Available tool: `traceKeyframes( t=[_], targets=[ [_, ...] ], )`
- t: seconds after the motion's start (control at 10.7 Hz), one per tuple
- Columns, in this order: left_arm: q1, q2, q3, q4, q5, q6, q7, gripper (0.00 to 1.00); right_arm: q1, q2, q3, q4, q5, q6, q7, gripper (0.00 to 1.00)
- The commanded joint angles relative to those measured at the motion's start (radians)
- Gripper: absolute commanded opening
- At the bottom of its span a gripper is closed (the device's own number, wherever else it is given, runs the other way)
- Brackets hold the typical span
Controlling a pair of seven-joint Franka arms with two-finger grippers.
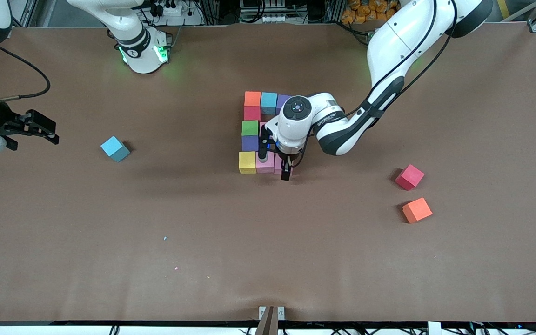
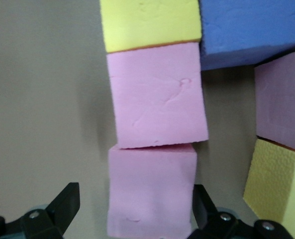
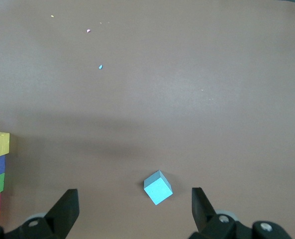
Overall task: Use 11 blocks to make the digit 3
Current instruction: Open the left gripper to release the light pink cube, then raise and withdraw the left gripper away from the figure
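The cube figure, the digit 3 (image 1: pixel 251 135), lies mid-table: an orange, red, green, purple and yellow column with short rows branching off, partly hidden by the left arm. My left gripper (image 1: pixel 274 161) is down at the end of the row nearest the camera. It stands open around the end pink block (image 2: pixel 151 189), which rests on the table against another pink block (image 2: pixel 157 94) beside the yellow block (image 2: pixel 149 22). My right gripper (image 1: pixel 56 132) waits open and empty above the right arm's end of the table. A loose light blue block (image 3: pixel 158 187) lies below it.
The loose light blue block (image 1: pixel 115 149) sits between the right gripper and the figure. A red block (image 1: pixel 409 177) and an orange block (image 1: pixel 417 210) lie loose toward the left arm's end. Small foam crumbs (image 1: pixel 165 238) dot the brown table (image 1: pixel 268 260).
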Motion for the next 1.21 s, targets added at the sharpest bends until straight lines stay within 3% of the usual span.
traceKeyframes(
  t=[0.0,0.28,0.56,1.12],
  targets=[
    [0.000,-0.071,-0.006,0.003,-0.060,-0.082,-0.011,1.00,-0.003,-0.005,0.004,-0.001,0.003,0.001,0.005,1.00],
    [0.037,-0.174,-0.006,0.055,-0.235,-0.251,-0.005,1.00,-0.003,-0.005,0.003,-0.001,0.003,0.001,0.005,1.00],
    [0.066,-0.181,0.000,0.238,-0.309,-0.457,-0.021,1.00,-0.003,-0.005,0.004,-0.001,0.003,0.001,0.005,1.00],
    [0.269,-0.250,-0.005,0.396,-0.418,-0.687,-0.113,1.00,-0.001,-0.003,0.004,-0.001,0.003,0.001,0.005,1.00]
  ],
)
